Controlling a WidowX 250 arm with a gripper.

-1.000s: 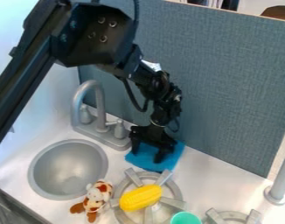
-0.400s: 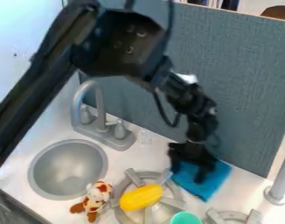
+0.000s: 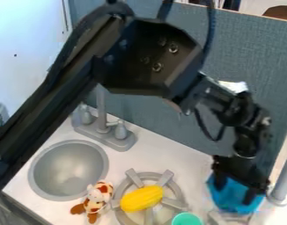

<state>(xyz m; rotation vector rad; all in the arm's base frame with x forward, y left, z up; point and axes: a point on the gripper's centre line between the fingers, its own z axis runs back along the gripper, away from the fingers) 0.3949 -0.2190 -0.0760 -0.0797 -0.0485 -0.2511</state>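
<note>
Where white counter (image 3: 175,162) runs nearest: green cup (image 3: 187,219), spotted plush (image 3: 99,197), yellow toy (image 3: 141,198) on gray burner (image 3: 133,177).
Cloth (image 3: 228,198): blue, right side, under gripper (image 3: 234,194); fingers spread over it.
Sink (image 3: 68,169): gray, left, faucet (image 3: 101,112) behind.
Post (image 3: 285,180): gray, just beside gripper.
Back: blue-gray divider (image 3: 246,52), white wall (image 3: 25,44) left.

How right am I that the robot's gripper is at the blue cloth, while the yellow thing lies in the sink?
Not quite: the camera view shows the yellow thing outside the sink, on the burner. The gripper is indeed at the blue cloth.
</note>
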